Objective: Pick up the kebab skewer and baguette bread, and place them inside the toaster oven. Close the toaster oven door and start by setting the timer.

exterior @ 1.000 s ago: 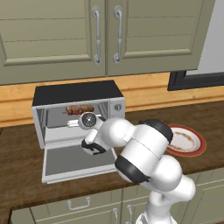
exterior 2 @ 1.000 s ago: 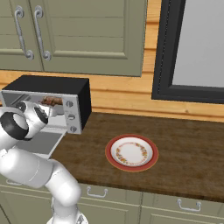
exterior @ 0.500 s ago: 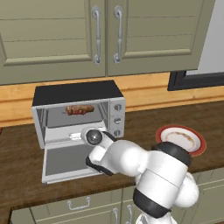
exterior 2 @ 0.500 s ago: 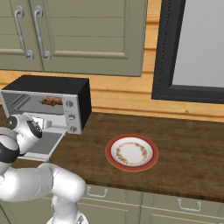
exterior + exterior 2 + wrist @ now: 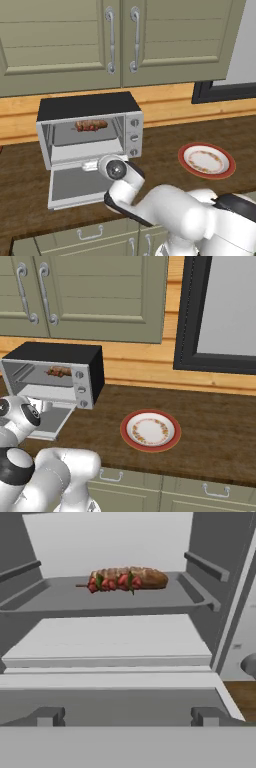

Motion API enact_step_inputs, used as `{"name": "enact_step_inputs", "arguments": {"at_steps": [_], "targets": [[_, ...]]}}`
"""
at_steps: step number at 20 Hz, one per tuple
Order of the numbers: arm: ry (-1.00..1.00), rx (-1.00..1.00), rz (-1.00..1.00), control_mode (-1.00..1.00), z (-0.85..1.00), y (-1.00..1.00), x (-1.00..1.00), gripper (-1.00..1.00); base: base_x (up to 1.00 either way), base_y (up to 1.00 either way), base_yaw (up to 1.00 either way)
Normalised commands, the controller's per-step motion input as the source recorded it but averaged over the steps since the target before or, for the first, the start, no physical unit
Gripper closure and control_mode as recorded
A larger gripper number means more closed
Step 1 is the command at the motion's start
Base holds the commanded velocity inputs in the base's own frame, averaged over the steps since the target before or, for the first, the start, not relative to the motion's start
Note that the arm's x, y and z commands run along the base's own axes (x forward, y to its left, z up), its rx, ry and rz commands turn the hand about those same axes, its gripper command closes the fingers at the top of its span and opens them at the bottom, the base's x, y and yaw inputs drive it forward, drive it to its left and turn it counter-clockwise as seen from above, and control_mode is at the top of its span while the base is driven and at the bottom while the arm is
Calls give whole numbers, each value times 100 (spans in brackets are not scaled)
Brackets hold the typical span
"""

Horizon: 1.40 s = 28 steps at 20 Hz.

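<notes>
Inside the toaster oven (image 5: 90, 127), seen from the left base, the kebab skewer (image 5: 90, 125) lay on the rack — the toaster oven door (image 5: 80, 185) hung flat open. From the right base, likewise. Through the hand view, the skewer fronted the baguette bread (image 5: 147, 577); the gripper (image 5: 127, 717) stood wide apart, holding nothing.

Rendered home kitchen. Olive-green wall cupboards (image 5: 120, 40) with curved metal handles fill the top of the frame; matching drawers (image 5: 200, 491) run along the bottom edge. Dark wood countertop (image 5: 215, 431) across the middle, pale plank backsplash (image 5: 165, 102) behind it. Toaster oven (image 5: 90, 130) at left of centre, door (image 5: 77, 182) dropped open, food on its rack. Red-rimmed plate (image 5: 150, 430) at centre. Black-framed window (image 5: 220, 311) at upper right.
</notes>
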Motion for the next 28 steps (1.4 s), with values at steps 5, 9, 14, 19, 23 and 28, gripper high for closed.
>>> {"name": "enact_step_inputs", "arguments": {"at_steps": [5,9,14,19,23,28], "targets": [[0,0,0,-100,21,27,-54,-100,0,0,0],[7,0,0,-100,22,33,-65,-100,0,0,0],[16,0,0,-100,2,11,-75,-100,0,0,0],[18,0,0,-100,0,18,-79,-100,0,0,0],[12,0,0,-100,0,8,-54,-100,0,0,0],[5,0,0,-100,0,1,-13,-100,0,0,0]]}}
